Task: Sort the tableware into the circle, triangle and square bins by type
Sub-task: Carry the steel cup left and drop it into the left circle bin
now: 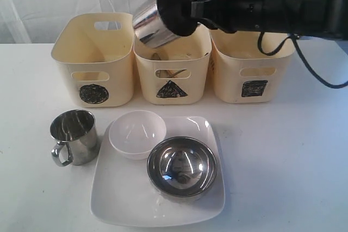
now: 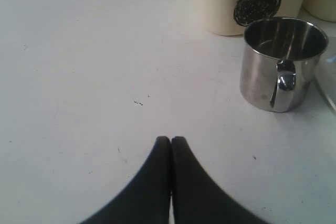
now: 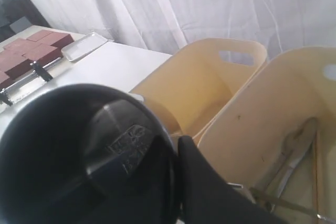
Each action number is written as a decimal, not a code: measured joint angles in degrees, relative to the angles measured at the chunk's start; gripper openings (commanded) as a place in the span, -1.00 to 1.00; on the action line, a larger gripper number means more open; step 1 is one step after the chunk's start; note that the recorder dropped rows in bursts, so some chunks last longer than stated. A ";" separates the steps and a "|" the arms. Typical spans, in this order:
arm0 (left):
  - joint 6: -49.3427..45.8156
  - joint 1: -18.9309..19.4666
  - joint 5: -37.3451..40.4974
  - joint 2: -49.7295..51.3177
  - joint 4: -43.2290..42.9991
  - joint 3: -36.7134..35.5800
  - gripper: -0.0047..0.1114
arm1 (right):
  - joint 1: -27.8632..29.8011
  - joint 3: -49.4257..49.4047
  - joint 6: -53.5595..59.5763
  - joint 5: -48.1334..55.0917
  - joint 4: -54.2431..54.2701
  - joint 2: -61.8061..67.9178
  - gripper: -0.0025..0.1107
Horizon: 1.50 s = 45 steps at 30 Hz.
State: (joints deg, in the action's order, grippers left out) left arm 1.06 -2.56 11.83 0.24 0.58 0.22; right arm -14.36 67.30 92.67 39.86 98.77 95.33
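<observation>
My right gripper (image 1: 182, 12) is shut on the rim of a steel mug (image 1: 149, 23), holding it tilted above the triangle bin (image 1: 171, 74). In the right wrist view the mug (image 3: 89, 150) looks dark, and metal cutlery (image 3: 294, 148) and a wooden chopstick (image 3: 315, 166) lie in the triangle bin. The square bin (image 1: 253, 69) stands rightmost. On the table sit a second steel mug (image 1: 73, 134) and a square white plate (image 1: 157, 202) bearing a white bowl (image 1: 137, 132) and a steel bowl (image 1: 182, 165). My left gripper (image 2: 170, 140) is shut and empty near that mug (image 2: 283, 64).
A black cable (image 1: 315, 74) hangs from the right arm past the square bin. Off to the side, brown blocks (image 3: 31, 51) and a small white tray (image 3: 84, 45) lie on another surface. A white curtain hangs behind the bins.
</observation>
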 measured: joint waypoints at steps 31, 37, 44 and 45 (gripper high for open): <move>0.00 0.00 0.00 0.00 0.00 0.00 -0.92 | -6.96 35.67 14.83 4.12 0.00 30.31 -0.96; 0.00 0.00 0.00 0.00 0.00 0.00 -0.92 | -9.10 40.28 14.83 0.79 0.00 34.68 -0.96; 0.00 0.00 0.00 0.00 0.00 0.00 -0.92 | -9.65 41.06 13.90 0.12 0.00 36.01 -0.84; 0.00 0.00 0.00 0.00 0.00 0.00 -0.92 | -9.65 41.06 13.57 -0.03 0.00 36.01 -0.80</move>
State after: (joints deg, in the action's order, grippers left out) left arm 1.06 -2.56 11.83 0.24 0.58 0.22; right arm -24.01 108.36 106.24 39.83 98.77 131.33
